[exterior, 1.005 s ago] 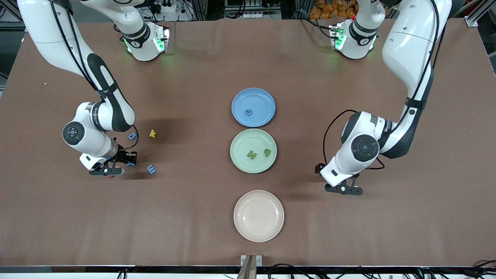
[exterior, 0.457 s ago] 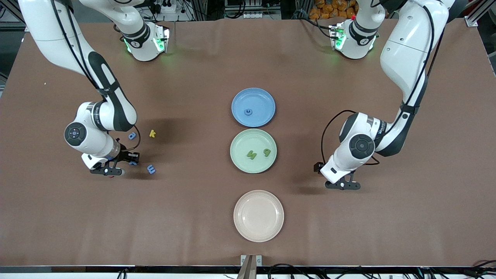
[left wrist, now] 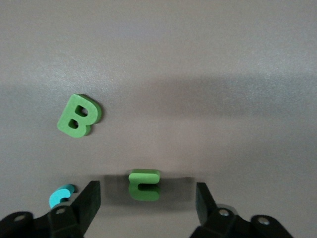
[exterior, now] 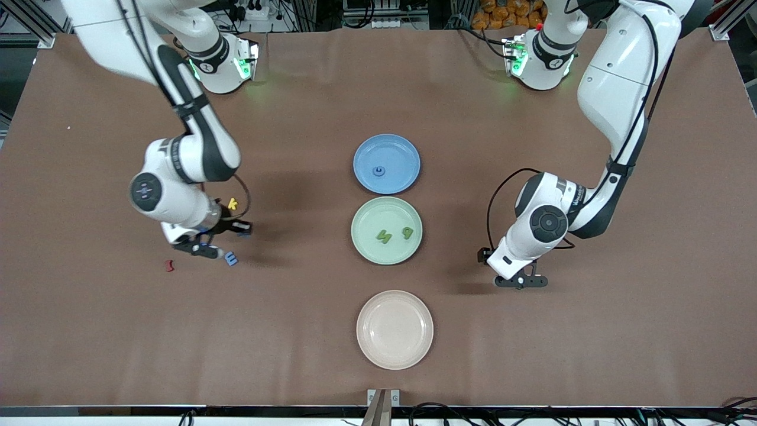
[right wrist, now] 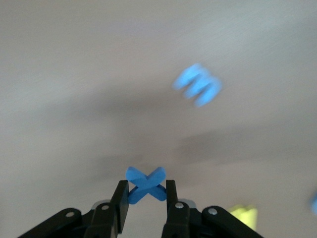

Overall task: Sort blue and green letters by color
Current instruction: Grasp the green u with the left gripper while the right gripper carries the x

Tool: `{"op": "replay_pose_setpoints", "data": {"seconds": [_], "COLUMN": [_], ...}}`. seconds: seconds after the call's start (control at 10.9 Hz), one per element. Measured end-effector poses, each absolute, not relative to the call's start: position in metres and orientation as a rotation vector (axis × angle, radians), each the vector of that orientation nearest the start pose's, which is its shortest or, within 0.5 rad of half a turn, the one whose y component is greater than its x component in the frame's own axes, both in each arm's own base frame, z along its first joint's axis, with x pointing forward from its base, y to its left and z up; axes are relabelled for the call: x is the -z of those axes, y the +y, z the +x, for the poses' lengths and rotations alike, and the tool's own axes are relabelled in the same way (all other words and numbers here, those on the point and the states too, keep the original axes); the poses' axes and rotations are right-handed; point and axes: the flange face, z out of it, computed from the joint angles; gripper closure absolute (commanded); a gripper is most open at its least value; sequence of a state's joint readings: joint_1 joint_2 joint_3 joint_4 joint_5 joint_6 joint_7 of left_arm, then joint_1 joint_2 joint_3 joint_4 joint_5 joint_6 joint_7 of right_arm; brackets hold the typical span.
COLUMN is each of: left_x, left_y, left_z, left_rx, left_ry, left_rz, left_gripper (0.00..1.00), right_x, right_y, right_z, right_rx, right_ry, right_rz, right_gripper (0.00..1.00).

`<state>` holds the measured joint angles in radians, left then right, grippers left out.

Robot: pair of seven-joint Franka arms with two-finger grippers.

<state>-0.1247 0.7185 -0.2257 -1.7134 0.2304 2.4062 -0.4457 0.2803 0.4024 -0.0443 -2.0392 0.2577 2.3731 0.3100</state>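
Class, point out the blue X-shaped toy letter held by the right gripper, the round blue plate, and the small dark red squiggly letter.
blue X-shaped toy letter [right wrist: 145, 184], right wrist view, on its crossing.
round blue plate [exterior: 400, 155], front view, on its bare inner surface.
small dark red squiggly letter [exterior: 170, 266], front view, on its middle.

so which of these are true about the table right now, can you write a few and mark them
1. The right end effector is shut on a blue x. True.
2. The blue plate holds one blue letter. True.
3. Two green letters lie in the blue plate. False: they lie in the green plate.
4. The left end effector is shut on a green letter. False: it is open, and that letter lies on the table between its fingers.
5. The yellow k lies nearer the front camera than the blue e. False: it lies farther.
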Motion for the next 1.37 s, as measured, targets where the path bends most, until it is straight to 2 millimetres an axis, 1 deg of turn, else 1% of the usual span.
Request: {"op": "replay_pose_setpoints", "data": {"seconds": [0.09, 0.18, 0.37, 0.46, 0.55, 0.64, 0.73, 0.82, 0.91, 1.01, 1.1, 1.19, 1.28, 1.37], "left_x": [-0.178, -0.176, -0.175, -0.175, -0.176, -0.176, -0.177, -0.177, -0.178, -0.179, -0.179, -0.179, -0.180, -0.181], "left_y": [-0.216, -0.216, -0.216, -0.216, -0.216, -0.216, -0.216, -0.216, -0.217, -0.217, -0.217, -0.218, -0.221, -0.229], "left_z": [0.634, 0.633, 0.632, 0.632, 0.632, 0.632, 0.633, 0.633, 0.633, 0.633, 0.633, 0.633, 0.632, 0.630], "left_rx": [0.000, -0.003, -0.005, -0.006, -0.003, -0.001, 0.003, 0.003, 0.006, 0.009, 0.008, 0.009, 0.010, 0.016], "left_ry": [0.036, 0.036, 0.036, 0.036, 0.036, 0.037, 0.037, 0.036, 0.037, 0.038, 0.038, 0.039, 0.047, 0.065], "left_rz": [-3.136, -3.136, -3.136, -3.136, -3.138, -3.138, -3.139, -3.139, -3.140, -3.141, -3.141, -3.141, -3.142, -3.146], "left_gripper": [0.22, 0.26, 0.46, 0.50, 0.55, 0.64, 0.79, 0.93, 1.00, 1.00, 1.00, 1.00, 1.00, 1.00], "right_x": [-0.243, -0.244, -0.244, -0.244, -0.244, -0.245, -0.249, -0.255, -0.259, -0.259, -0.254, -0.246, -0.236, -0.230], "right_y": [0.181, 0.219, 0.289, 0.325, 0.356, 0.384, 0.410, 0.435, 0.454, 0.471, 0.483, 0.493, 0.500, 0.503], "right_z": [0.564, 0.550, 0.516, 0.494, 0.473, 0.452, 0.433, 0.416, 0.402, 0.390, 0.380, 0.372, 0.366, 0.364], "right_rx": [-0.167, -0.180, -0.207, -0.219, -0.235, -0.245, -0.243, -0.240, -0.242, -0.249, -0.258, -0.251, -0.250, -0.252], "right_ry": [0.405, 0.388, 0.310, 0.237, 0.189, 0.142, 0.092, 0.059, 0.043, 0.030, 0.014, 0.005, 0.019, 0.034], "right_rz": [-2.969, -2.971, -2.987, -2.998, -2.995, -2.988, -2.983, -2.977, -2.970, -2.967, -2.970, -2.970, -2.972, -2.975], "right_gripper": [0.92, 0.92, 0.92, 0.92, 0.92, 0.92, 0.91, 0.89, 0.87, 0.82, 0.30, 0.00, 0.00, 0.00]}}
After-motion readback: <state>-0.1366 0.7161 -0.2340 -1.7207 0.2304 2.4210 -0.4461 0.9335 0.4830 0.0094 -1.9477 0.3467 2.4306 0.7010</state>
